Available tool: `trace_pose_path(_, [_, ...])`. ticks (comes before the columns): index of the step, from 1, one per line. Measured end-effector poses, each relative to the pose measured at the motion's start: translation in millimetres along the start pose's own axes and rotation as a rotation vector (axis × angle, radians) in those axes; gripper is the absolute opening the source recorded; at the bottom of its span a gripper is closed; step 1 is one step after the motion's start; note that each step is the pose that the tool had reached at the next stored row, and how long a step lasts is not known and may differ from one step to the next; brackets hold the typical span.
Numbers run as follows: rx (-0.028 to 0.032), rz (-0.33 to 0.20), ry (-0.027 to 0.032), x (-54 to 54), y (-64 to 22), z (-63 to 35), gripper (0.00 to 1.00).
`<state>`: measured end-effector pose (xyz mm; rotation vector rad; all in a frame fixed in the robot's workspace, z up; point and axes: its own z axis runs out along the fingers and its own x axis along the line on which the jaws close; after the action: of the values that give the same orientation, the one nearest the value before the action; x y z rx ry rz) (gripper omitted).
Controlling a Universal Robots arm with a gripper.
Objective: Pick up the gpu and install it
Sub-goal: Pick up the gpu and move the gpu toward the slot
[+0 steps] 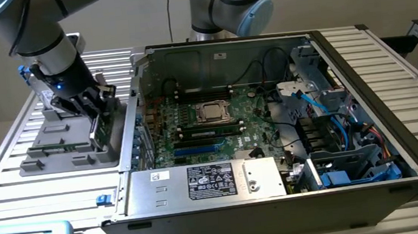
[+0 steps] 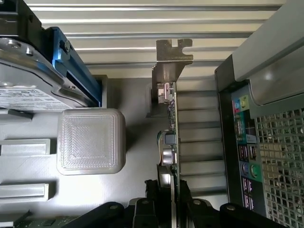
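At the exterior view's left, the black-fingered robot gripper (image 1: 90, 107) stands over the grey moulded parts tray (image 1: 45, 151). Its jaws pinch the gpu (image 2: 172, 123), a green card with a silver end bracket, standing on edge at the tray. Pickup appears under way. Installation into the open black computer case (image 1: 278, 218), centre-right, remains outstanding.

The open computer case (image 1: 188, 59) lies on its side at the exterior view's right, with the motherboard (image 1: 194, 127) and processor socket (image 1: 214, 111) exposed and a labelled power supply (image 1: 199, 183) along the near edge. Just beside it on the slatted metal surface (image 1: 19, 196) sits a grey parts tray (image 1: 53, 150). On that tray, a silver hard drive (image 2: 23, 90) in its blue carrier (image 2: 78, 71) stands next to a square grey block (image 2: 90, 140).
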<state>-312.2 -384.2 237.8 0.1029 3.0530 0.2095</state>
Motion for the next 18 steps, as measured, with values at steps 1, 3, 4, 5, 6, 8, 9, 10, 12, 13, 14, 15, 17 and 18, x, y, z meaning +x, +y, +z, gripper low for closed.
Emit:
trace_pose_path(1, [0.0, 0.0, 0.0001, -0.1, 0.3, -1.9, 0.29])
trace_pose_path(3, [0.0, 0.0, 0.0, -0.5, 1.0, -6.8, 0.29])
trace_pose_path(4, [0.0001, 0.0, 0.0001, -0.8, 1.5, -10.6, 0.29])
trace_pose_path(5, [0.0, 0.0, 0.0, -1.1, 2.1, -14.6, 0.29])
trace_pose_path(6, [0.0001, 0.0, 0.0001, -1.4, 2.6, -18.6, 0.29])
trace_pose_path(8, [0.0, 0.0, 0.0002, -2.0, 3.8, -27.0, 0.29])
trace_pose_path(9, [0.0002, 0.0, 0.0006, -2.4, 4.4, -31.4, 0.29])
trace_pose_path(10, [0.0001, 0.0, 0.0009, -2.7, 5.1, -36.0, 0.29])
trace_pose_path(12, [0.0002, 0.0, 0.0016, -3.4, 6.2, -44.9, 0.29])
trace_pose_path(13, [0.0002, 0.0, 0.0021, -3.8, 6.6, -49.4, 0.29])
trace_pose_path(14, [0.0003, 0.0, 0.0029, -4.2, 7.0, -53.8, 0.29])
trace_pose_path(15, [0.0003, 0.0, 0.0037, -4.5, 7.2, -58.5, 0.29])
trace_pose_path(17, [0.0005, 0.001, 0.0053, -5.3, 7.5, -67.5, 0.29])
trace_pose_path(18, [0.0005, 0.001, 0.0061, -5.7, 7.4, -72.2, 0.29])
